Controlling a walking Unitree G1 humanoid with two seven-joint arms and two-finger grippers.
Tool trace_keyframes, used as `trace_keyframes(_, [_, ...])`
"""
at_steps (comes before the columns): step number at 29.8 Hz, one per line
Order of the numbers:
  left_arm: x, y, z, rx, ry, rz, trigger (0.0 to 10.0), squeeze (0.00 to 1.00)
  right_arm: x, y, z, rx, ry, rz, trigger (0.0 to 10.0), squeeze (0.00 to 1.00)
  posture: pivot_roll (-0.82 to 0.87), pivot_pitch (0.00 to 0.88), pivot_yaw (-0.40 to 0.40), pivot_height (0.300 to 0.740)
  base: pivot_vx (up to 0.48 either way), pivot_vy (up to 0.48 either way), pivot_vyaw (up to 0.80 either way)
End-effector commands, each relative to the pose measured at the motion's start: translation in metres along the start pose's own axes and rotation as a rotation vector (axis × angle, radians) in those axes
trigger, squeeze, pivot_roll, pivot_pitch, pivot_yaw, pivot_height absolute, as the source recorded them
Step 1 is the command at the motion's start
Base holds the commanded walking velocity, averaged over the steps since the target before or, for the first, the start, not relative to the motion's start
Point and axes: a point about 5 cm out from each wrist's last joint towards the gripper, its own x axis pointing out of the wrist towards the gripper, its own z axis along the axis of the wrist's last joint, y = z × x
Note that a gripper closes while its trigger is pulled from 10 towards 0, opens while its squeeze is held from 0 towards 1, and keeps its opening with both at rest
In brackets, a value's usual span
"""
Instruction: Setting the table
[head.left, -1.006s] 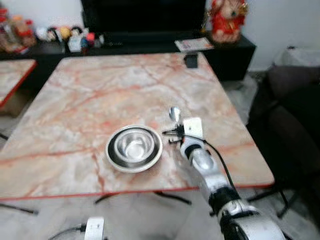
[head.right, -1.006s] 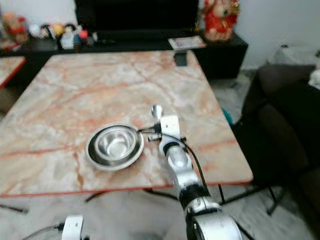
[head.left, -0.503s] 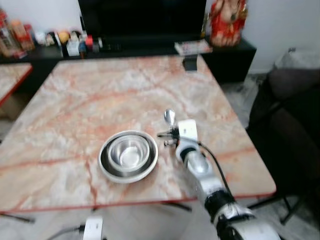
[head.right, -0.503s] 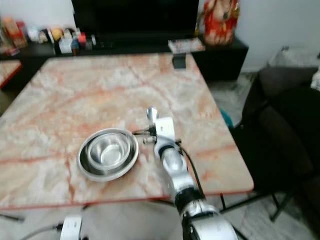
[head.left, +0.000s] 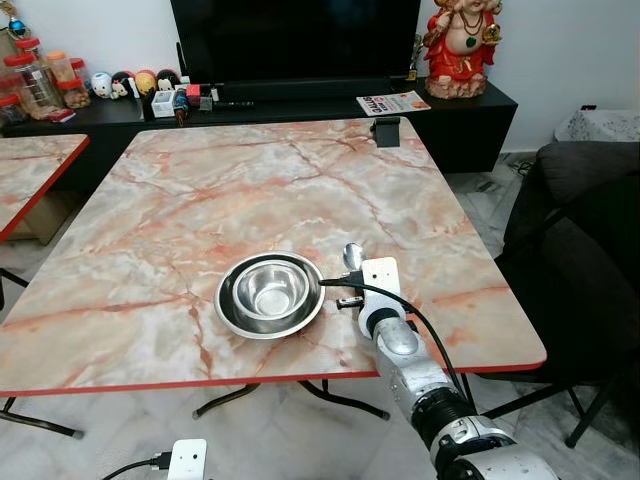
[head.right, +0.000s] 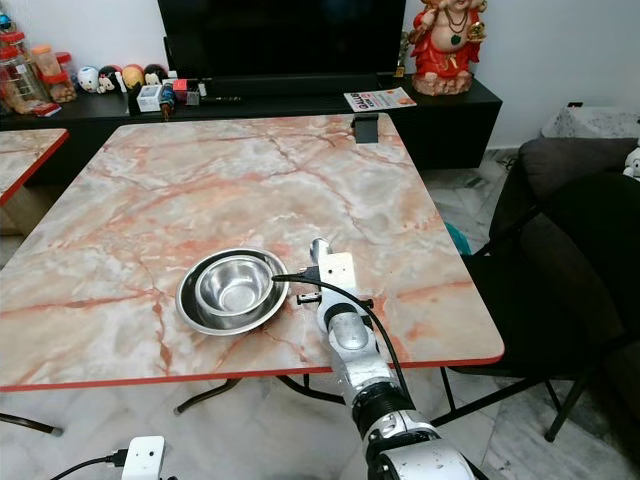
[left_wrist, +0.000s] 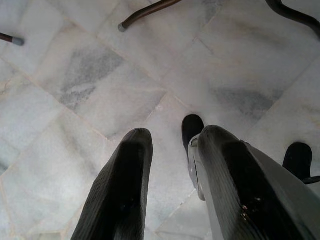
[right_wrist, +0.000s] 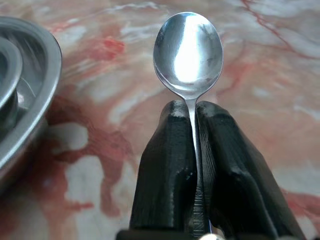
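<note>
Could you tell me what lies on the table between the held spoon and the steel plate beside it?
Nothing: in the right wrist view, only bare marble table separates the spoon, held by the right gripper, from the plate's rim.

A bowl (head.left: 266, 290) sits in a plate (head.left: 235, 318) on the near half of the table (head.left: 200, 200), and a spoon (head.left: 352, 256) lies just beside the plate at its 3 o'clock, held in the right gripper (right_wrist: 192, 117) that reaches in from 5 o'clock. At the table's 12 o'clock edge stands a small holder (head.left: 387, 131); behind it runs a cabinet (head.left: 480, 120) bearing a TV (head.left: 295, 40), a statue (head.left: 461, 45) at 1 o'clock and jars (head.left: 40, 80) at 11 o'clock. A second table (head.left: 30, 175) lies at 9 o'clock, a sofa (head.left: 590, 230) at 3 o'clock.
</note>
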Motion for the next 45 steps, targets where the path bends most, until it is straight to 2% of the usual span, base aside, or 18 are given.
trace_keyframes(1, [0.0, 0.002, -0.002, -0.001, 0.015, 0.004, 10.0, 0.0, 0.001, 0.002, 0.004, 0.005, 0.002, -0.001, 10.0, 0.0, -0.03, 0.0, 0.031, 0.74, 0.0, 0.0, 0.0])
trace_keyframes(13, [0.0, 0.004, -0.002, 0.004, 0.018, 0.012, 10.0, 0.0, 0.003, 0.004, 0.003, -0.001, 0.023, -0.011, 10.0, 0.0, -0.03, 0.0, 0.031, 0.74, 0.0, 0.0, 0.0])
trace_keyframes(17, [0.0, 0.006, -0.003, 0.01, 0.025, 0.019, 10.0, 0.0, 0.003, 0.009, 0.001, 0.049, 0.045, 0.001, 10.0, 0.0, -0.02, 0.0, 0.032, 0.74, 0.0, 0.0, 0.0])
trace_keyframes(34, [-0.001, 0.006, -0.007, 0.018, 0.038, 0.023, 10.0, 0.0, 0.003, 0.004, -0.005, 0.034, 0.062, -0.012, 10.0, 0.0, -0.02, 0.0, 0.031, 0.74, 0.0, 0.0, 0.0])
trace_keyframes(35, [-0.001, 0.006, -0.007, 0.019, 0.038, 0.023, 10.0, 0.0, 0.003, 0.004, -0.005, 0.034, 0.06, -0.011, 10.0, 0.99, -0.02, 0.0, 0.031, 0.74, 0.0, 0.0, 0.0])
trace_keyframes(45, [-0.001, 0.006, -0.006, 0.025, 0.041, 0.024, 10.0, 0.0, 0.003, 0.004, -0.006, 0.034, 0.064, -0.007, 10.0, 1.0, -0.02, 0.0, 0.03, 0.74, 0.0, 0.0, 0.0])
